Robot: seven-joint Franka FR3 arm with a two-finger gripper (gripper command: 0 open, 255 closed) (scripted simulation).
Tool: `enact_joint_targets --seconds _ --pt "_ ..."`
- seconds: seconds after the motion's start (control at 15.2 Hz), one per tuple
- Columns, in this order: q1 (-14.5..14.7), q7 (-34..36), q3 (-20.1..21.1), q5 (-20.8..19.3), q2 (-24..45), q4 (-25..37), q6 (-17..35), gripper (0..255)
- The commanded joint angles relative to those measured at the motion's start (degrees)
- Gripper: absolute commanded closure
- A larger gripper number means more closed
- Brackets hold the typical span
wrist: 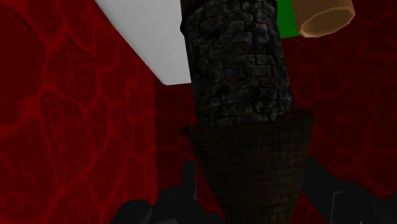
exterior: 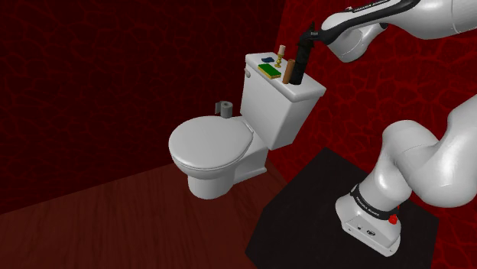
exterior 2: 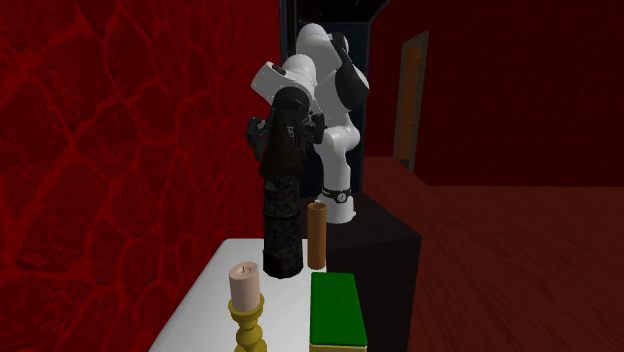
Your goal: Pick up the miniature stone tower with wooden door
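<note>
Gripper at the tower's top
Your gripper (exterior 2: pixel 291 122) sits over the dark stone tower (wrist: pixel 238 70), which stands on the toilet tank lid (exterior: pixel 307 91); you cannot tell whether it is clamped

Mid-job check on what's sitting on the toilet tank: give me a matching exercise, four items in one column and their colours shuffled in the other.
Things:
1. tower
2. upright cylinder
3. flat box
4. candle

Colours:
a. green
b. pale cream, standing on a golden holder
c. dark grey brickwork
d. brown

Pairs: 1-c; 2-d; 3-a; 4-b
</note>
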Motion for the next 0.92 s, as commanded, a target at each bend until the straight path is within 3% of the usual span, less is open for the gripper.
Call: enact_joint_targets --seconds 0.0,0.33,0.86 --pt "0.1 0.0 -0.1 0.0 0.1 -0.1 -0.1 255" --pt "0.1 0.0 -0.1 0.0 0.0 -0.3 0.0 255" --pt "-18.5 2.7 17.5 0.0 1.5 2.7 -6.8 255"
